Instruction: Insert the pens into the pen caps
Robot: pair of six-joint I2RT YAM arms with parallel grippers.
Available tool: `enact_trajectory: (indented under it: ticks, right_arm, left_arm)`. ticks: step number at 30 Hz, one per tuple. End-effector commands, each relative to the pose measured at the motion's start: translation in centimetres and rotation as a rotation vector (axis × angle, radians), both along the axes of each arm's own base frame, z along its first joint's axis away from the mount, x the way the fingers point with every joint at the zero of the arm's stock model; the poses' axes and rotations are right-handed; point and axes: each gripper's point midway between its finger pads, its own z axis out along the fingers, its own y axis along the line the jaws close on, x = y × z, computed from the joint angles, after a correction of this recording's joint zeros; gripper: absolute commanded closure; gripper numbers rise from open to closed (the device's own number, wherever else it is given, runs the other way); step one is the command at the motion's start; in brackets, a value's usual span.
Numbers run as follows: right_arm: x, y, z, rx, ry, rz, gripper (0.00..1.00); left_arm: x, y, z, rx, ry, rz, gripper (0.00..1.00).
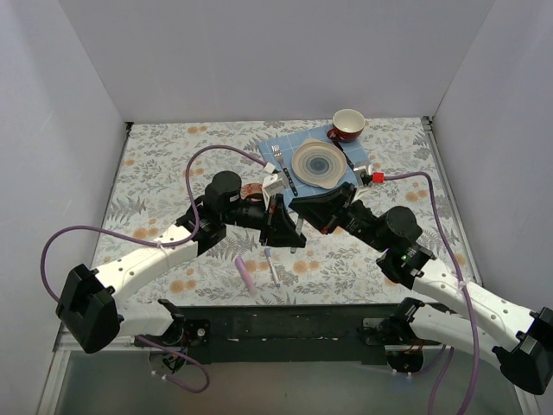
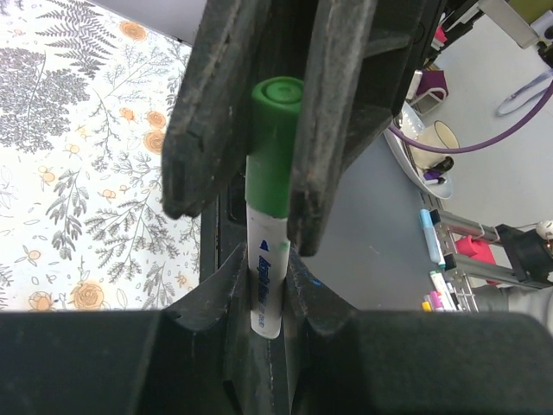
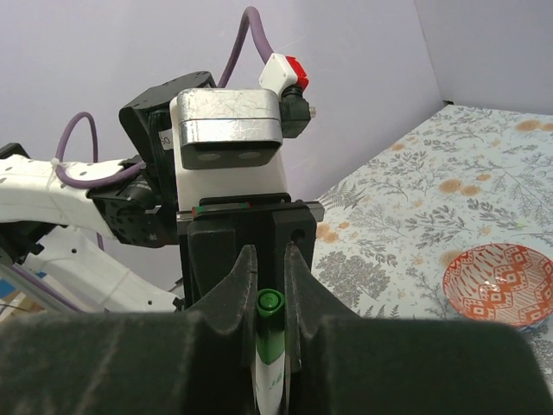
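- Closest to my left wrist lens is the left end effector, closed on the white barrel of the held pen. That barrel carries printed lettering along its length.
- One green cap sits on the far end of that same pen. It is glossy, with a flat, ringed top, and the right end effector is clamped around it, so both arms meet at mid-frame in the overhead view.
- I count two more slim pieces, both lying loose on the worktop just below centre of the overhead frame. One is the loose white pen. Just left of it is one pink-lilac stick, and I cannot tell whether that is a pen or a cap.
- Upper centre-right of that frame holds one plate, one fork and one red cup.
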Motion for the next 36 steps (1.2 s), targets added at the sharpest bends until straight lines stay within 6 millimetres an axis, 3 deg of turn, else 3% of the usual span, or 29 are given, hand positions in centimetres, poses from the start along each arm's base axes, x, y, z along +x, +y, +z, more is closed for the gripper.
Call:
enact_trajectory:
  ticks: [1, 3, 9, 10, 15, 24, 29, 34, 36]
  right_arm:
    - [-9.1, 1.3, -12.6, -0.387, 0.295, 0.415, 0.99]
    - [-9.4, 1.3, -12.5, -0.359, 0.289, 0.426, 0.99]
    - [-10.8, 1.7, -12.2, -0.312, 0.300, 0.526, 0.99]
    - [-11.2, 1.9, -11.4, -0.279, 0.290, 0.558, 0.99]
    - [-11.7, 1.9, -12.1, -0.279, 0.321, 0.577, 0.99]
    - [-13.0, 2.4, -12.9, -0.257, 0.382, 0.616, 0.99]
    - [-11.6, 3.3, -13.3, -0.246, 0.413, 0.481, 0.99]
    - [-7.7, 3.0, -10.3, -0.162, 0.402, 0.252, 0.99]
    - [-5.4, 2.3, -7.5, -0.129, 0.376, 0.118, 0.89]
  left_arm:
    - [7.7, 1.5, 11.6, -0.265, -0.312, 0.321, 1.00]
    - [8.6, 1.9, 11.4, -0.258, -0.308, 0.337, 1.00]
    - [8.2, 1.7, 11.4, -0.271, -0.330, 0.291, 1.00]
    - [8.1, 1.7, 11.3, -0.270, -0.324, 0.281, 1.00]
    - [7.8, 2.5, 12.1, -0.309, -0.333, 0.255, 1.00]
    - [9.7, 3.2, 12.7, -0.304, -0.338, 0.292, 1.00]
    - [10.2, 3.2, 12.2, -0.279, -0.308, 0.320, 1.00]
    - [9.6, 3.7, 9.8, -0.253, -0.248, 0.342, 1.00]
    - [9.4, 4.0, 8.5, -0.224, -0.210, 0.358, 1.00]
